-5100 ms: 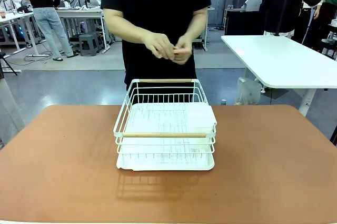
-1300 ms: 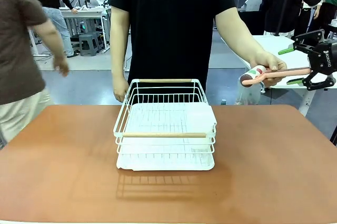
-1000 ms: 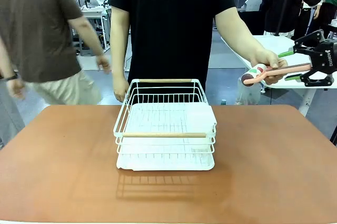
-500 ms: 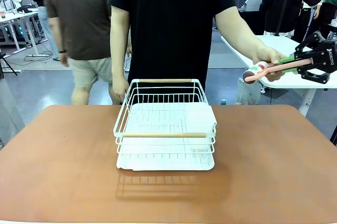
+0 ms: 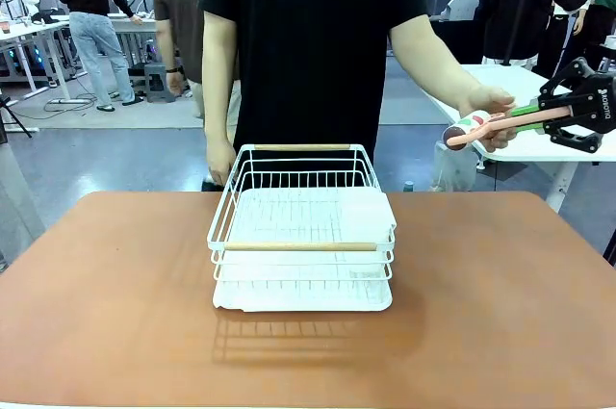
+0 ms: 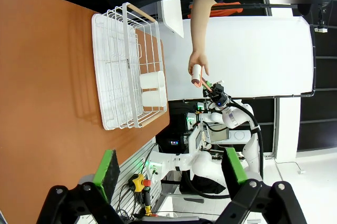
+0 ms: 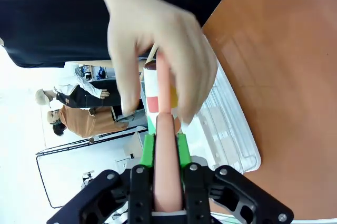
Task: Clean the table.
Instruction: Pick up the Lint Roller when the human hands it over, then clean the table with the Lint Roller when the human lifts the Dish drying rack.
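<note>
the right gripper (image 7: 164, 142) squeezes the pink handle of a roller (image 5: 463, 131), and a person's hand (image 5: 487, 104) holds it too. the left gripper (image 6: 169, 166) is wide open.

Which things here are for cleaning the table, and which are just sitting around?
For the job: the table, the pink-handled roller, the right claw gripping it, the person's hand.
Just sitting: the white wire rack, the white table behind.
</note>
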Tool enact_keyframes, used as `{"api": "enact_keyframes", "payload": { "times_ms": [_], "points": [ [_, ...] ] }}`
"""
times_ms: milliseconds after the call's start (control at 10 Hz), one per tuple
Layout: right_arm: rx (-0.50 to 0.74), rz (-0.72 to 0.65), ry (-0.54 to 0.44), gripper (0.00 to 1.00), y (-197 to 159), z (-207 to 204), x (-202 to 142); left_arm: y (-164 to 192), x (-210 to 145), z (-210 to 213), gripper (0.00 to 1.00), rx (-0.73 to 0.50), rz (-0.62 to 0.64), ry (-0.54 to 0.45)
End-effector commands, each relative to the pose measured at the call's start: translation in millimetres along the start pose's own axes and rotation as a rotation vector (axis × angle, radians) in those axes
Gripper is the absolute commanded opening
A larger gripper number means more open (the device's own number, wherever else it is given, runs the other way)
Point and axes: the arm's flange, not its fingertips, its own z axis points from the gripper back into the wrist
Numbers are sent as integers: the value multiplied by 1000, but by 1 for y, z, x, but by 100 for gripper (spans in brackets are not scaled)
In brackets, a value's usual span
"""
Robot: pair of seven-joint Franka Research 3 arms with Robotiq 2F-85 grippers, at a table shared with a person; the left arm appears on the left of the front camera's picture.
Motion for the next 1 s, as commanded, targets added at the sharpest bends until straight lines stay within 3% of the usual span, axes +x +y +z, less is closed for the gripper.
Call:
{"api": "enact_keyframes", "payload": {
  "times_ms": [0,900],
  "points": [
    [0,0,-1,1,0,0,0,-2,-2,2,100,-28,-8,-7],
    [0,0,-1,1,0,0,0,-2,-2,2,100,-28,-8,-7]
  ]
}}
